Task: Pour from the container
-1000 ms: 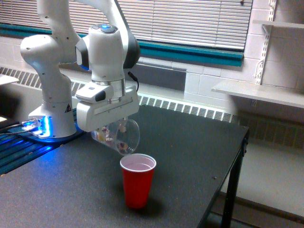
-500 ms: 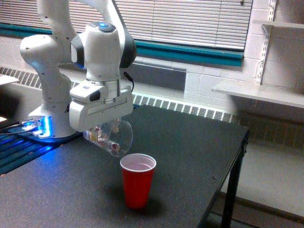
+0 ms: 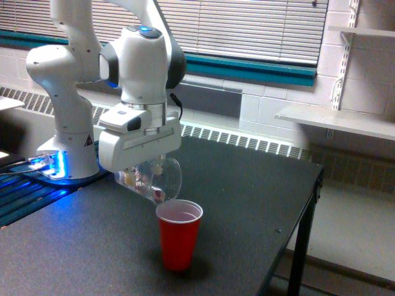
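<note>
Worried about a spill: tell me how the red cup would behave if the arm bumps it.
The red cup looks light and thin-walled, tall on a narrow base, so it would probably tip or slide. The container hangs tilted above its rim.

The red cup [image 3: 179,234] stands near the table's [image 3: 247,203] front edge; the tipped container [image 3: 154,179] hangs just above it.

The room around me is evenly lit, with soft daylight through the slatted white window blinds [image 3: 247,28] at twelve o'clock. Blue glow spills from the base of my white arm [image 3: 52,163] at nine o'clock onto the matte black table top [image 3: 247,203]. The opaque red plastic cup [image 3: 179,234] throws only a faint shadow. The picture is soft and grainy; the clear see-through plastic cup [image 3: 157,179] I hold looks smeared.
</note>
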Available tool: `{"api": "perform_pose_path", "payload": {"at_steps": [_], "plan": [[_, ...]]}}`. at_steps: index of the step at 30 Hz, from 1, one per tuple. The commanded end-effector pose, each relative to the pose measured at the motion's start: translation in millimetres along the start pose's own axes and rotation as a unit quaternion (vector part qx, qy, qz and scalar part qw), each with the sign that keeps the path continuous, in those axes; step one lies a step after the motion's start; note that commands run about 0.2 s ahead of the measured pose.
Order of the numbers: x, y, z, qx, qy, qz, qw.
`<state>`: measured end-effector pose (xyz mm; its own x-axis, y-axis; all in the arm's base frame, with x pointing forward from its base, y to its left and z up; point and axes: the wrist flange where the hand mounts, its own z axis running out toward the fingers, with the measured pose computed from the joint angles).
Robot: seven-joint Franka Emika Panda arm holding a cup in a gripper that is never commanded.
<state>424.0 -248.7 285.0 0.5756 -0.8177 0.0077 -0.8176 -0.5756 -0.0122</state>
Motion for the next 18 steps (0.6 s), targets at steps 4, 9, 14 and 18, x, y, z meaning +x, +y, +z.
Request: {"api": "perform_pose_path", "payload": {"at_steps": [4, 9, 14, 18], "plan": [[0, -17, -1.3, -0.016, -0.013, -0.04, 0.999], [1, -24, -2.4, -0.024, -0.017, -0.059, 0.9978], [0, -30, -0.4, -0.034, -0.025, -0.078, 0.9961], [2, -33, 0.4, -0.045, -0.028, -0.088, 0.9947]]}}
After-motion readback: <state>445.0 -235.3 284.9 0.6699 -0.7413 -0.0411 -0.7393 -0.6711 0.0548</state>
